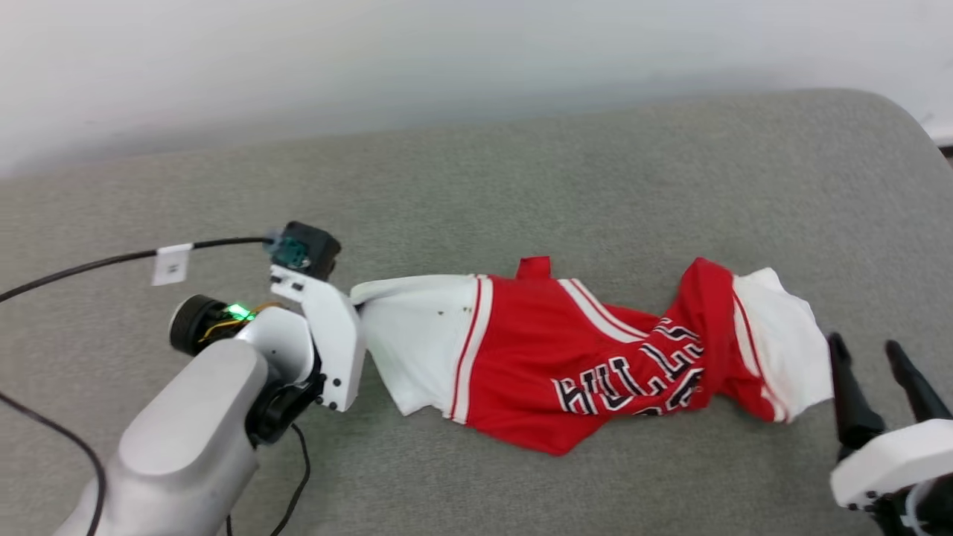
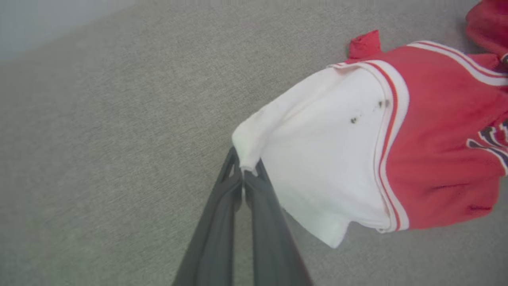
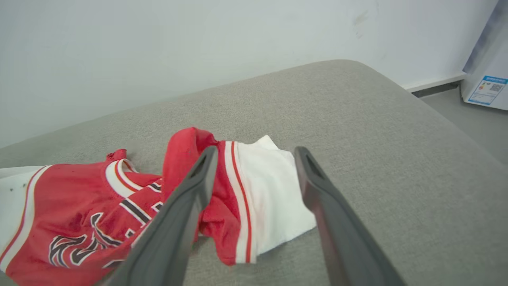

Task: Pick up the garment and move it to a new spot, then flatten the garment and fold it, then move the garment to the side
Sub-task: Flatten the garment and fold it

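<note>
The garment [image 1: 588, 357] is a red jersey with white sleeves and black lettering, lying crumpled and stretched sideways on the grey cushion [image 1: 521, 179]. My left gripper [image 2: 243, 174] is shut on the corner of its left white sleeve [image 2: 317, 159]; in the head view that gripper [image 1: 356, 298] meets the sleeve's tip. My right gripper [image 1: 871, 346] stands open just right of the other white sleeve [image 1: 782, 342], not touching it. From the right wrist, the open fingers [image 3: 190, 206] frame that sleeve [image 3: 274, 194].
A black cable with a white tag [image 1: 171, 264] runs from the left arm across the cushion. The cushion's rounded right edge [image 3: 436, 115] drops to the floor, where a white box [image 3: 488, 83] stands by the wall.
</note>
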You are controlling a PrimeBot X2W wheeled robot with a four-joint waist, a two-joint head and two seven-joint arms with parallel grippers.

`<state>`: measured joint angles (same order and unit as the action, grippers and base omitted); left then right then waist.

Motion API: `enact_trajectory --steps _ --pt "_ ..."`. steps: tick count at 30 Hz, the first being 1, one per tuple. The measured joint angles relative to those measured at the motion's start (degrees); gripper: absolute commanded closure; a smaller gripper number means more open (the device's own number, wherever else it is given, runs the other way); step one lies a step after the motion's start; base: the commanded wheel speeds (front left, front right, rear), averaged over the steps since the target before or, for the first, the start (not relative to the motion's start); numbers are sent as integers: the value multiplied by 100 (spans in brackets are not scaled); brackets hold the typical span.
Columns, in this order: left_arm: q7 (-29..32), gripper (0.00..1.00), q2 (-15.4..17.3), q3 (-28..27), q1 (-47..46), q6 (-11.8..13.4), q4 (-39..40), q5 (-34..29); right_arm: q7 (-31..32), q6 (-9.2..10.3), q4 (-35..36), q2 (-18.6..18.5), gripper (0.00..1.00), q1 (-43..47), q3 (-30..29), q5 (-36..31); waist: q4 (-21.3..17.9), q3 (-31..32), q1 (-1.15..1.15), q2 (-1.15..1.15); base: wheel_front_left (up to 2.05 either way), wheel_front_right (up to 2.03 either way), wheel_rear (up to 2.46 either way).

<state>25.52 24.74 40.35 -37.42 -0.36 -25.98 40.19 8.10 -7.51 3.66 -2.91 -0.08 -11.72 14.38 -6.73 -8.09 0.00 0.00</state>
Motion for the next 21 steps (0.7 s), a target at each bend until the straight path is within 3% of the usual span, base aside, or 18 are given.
enact_trajectory --steps 5,9,14,21 --pt "-81 100 374 -198 374 336 710 36 732 1 -229 -65 0 -69 -675 78 243 177 0 0 0 0 0" --pt "-54 100 590 -332 538 575 1299 44 1552 0 -689 -453 0 -514 -977 287 385 150 0 0 0 0 0" --pt "-15 100 688 -414 555 772 1846 38 2636 1 -1291 -791 0 -997 -946 493 509 -94 0 0 0 0 0" --pt "-38 100 698 -452 495 853 2141 -13 3564 0 -1758 -784 0 -1329 -637 593 667 -543 0 0 0 0 0"
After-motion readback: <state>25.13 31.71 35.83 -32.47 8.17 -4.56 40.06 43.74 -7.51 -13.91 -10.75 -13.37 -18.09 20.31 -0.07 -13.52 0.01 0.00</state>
